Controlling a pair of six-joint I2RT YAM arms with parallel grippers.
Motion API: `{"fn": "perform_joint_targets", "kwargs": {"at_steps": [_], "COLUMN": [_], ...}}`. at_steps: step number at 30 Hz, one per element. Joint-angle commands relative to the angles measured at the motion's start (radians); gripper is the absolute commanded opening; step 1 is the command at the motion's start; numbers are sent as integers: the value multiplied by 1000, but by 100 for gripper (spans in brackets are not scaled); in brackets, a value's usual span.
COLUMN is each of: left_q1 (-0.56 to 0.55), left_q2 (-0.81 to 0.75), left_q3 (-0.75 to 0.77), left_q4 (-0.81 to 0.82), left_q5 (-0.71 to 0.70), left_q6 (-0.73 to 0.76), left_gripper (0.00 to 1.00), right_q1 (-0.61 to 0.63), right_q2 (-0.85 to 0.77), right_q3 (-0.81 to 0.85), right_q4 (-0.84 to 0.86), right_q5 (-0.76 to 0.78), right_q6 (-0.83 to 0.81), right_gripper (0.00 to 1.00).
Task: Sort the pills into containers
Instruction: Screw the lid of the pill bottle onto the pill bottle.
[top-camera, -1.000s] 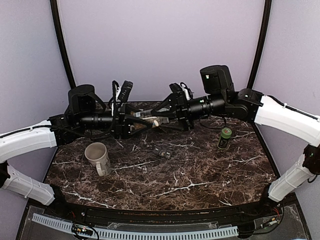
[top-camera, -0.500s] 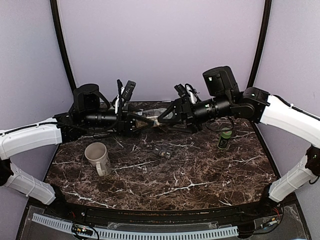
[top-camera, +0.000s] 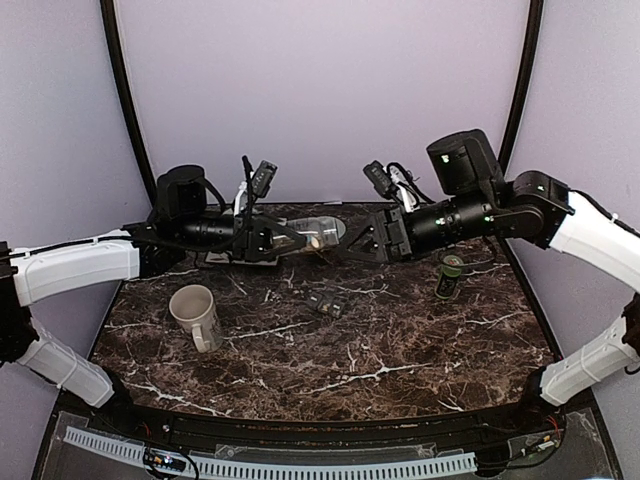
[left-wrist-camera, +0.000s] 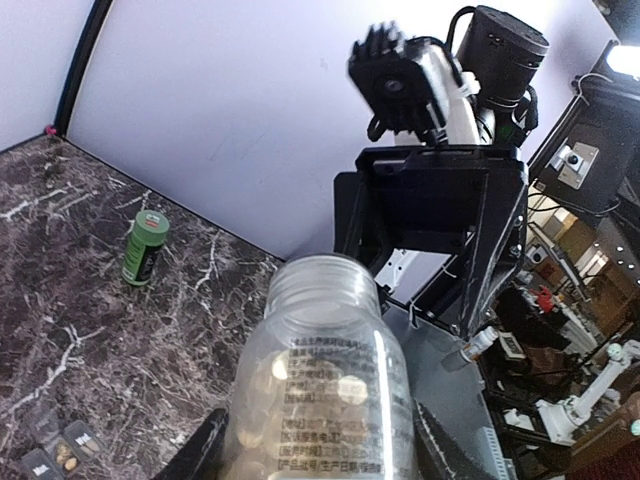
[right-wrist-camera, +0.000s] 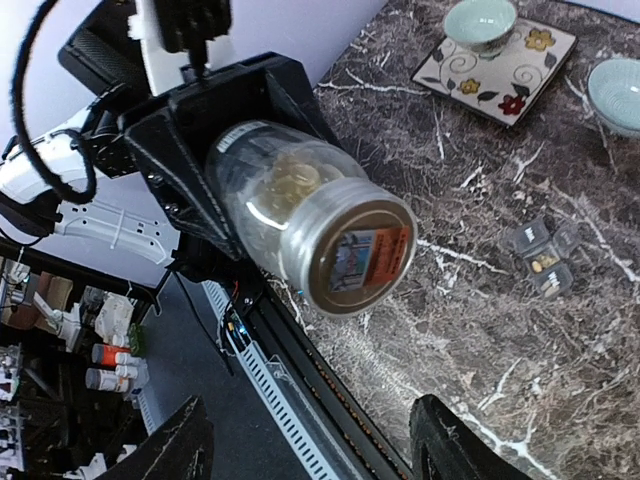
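Presently, a clear pill bottle (top-camera: 308, 234) is held off the marble table (top-camera: 400, 350) by the left gripper (top-camera: 268, 240), whose fingers (left-wrist-camera: 203, 452) are closed against the bottle's lower body on both sides. The bottle is carried on its side above the far part of the table, between the two arms. Its long axis is laid nearly level and runs left to right in the overhead view, in line with the left forearm. The threaded neck, on which a clear cap is seen, is pointed to the right, straight at the right gripper (top-camera: 372, 240); the base is turned back toward the left wrist. Pale round pills (left-wrist-camera: 350, 388) can be seen through the clear wall, along with a printed label. From the right wrist, the bottle's cap is seen nearly end-on. The right gripper's fingers (right-wrist-camera: 186, 440) are spread wide with nothing between them, and a gap is seen between them and the bottle's mouth. On the table below, small pill containers (top-camera: 325, 302) are set near the middle, a green bottle (top-camera: 450, 275) stands upright to the right, and a mug (top-camera: 197, 314) is found to the left.
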Motion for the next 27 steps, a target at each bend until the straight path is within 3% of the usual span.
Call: {"fn": "perform_joint_targets", "kwargs": {"at_steps": [1,18,27], "left_q1": [17,25,25], "left_q2": [49,185,208], "left_q3": [60,83,76], "left_q4": [107,397,457], "left_q5": [172,380,417], "left_q6": [-132,-470,-537], "left_gripper": [0,0,0], "right_q1": [18,65,67], "right_q2": [-63,-18,4], "right_q3": [13,59,80], "right_q4": [-21,-47,-26], "right_q5": [103,203,176], "right_q6": [-168,-367,-387], "right_gripper": [68,70,70]}}
